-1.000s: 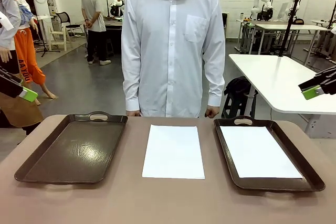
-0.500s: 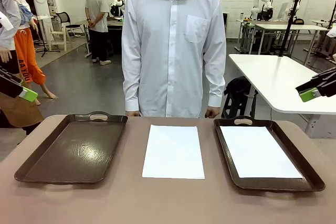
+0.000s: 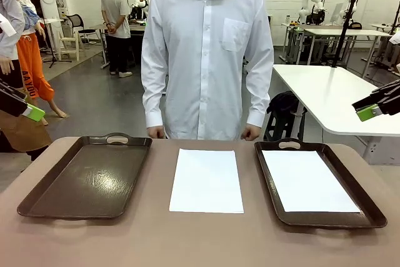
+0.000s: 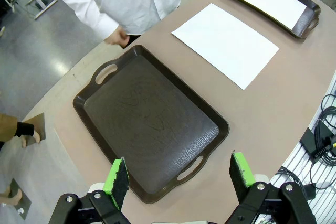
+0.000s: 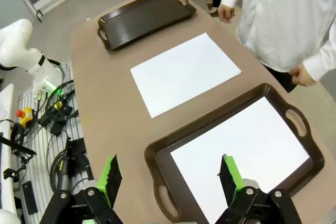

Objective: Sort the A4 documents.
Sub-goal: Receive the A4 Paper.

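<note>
The lab's brown table (image 3: 200, 242) has a person (image 3: 206, 48) in a white shirt at its far side, hands (image 3: 156, 132) down by the edge. One A4 document (image 3: 206, 181) lies flat on the bare top between two dark trays. A second sheet (image 3: 309, 181) sits squarely inside the right tray (image 3: 325, 220), so I judge the middle one is waiting to be sorted. My left gripper (image 4: 179, 174) and right gripper (image 5: 169, 174) hang high, jaws wide apart and holding nothing. From above, the left wrist camera shows the left tray (image 3: 87, 179) bare from handle to handle, which the front camera's low angle only suggests.
</note>
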Available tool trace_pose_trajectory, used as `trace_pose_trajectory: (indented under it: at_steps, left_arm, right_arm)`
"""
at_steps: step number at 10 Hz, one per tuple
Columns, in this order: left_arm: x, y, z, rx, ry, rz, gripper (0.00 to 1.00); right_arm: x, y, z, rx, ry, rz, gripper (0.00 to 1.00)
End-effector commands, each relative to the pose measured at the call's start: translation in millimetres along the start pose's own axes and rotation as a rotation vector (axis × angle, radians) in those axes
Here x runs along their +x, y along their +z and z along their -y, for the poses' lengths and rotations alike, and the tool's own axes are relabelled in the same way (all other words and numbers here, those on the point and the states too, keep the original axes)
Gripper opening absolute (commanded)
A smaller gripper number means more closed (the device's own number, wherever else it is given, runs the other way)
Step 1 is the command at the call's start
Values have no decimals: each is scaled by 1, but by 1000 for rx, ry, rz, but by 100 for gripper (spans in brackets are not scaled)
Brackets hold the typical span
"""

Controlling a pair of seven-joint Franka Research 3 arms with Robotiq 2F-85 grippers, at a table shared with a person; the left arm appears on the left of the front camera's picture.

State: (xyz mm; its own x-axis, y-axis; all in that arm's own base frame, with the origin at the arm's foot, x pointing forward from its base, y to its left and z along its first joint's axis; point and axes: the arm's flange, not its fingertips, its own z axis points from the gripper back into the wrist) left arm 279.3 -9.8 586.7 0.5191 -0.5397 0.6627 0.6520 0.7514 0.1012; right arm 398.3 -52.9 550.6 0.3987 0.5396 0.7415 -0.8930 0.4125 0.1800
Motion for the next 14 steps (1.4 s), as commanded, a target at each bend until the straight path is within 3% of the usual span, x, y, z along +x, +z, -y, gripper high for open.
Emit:
trace_pose_trajectory:
  at_steps: [1,14]
  left_arm:
    - [0,0,-1,0,1,0,100]
    - [0,0,-1,0,1,0,100]
  right_arm:
    - [0,0,-1,2,1,2,97]
    - [0,0,-1,2,1,2,97]
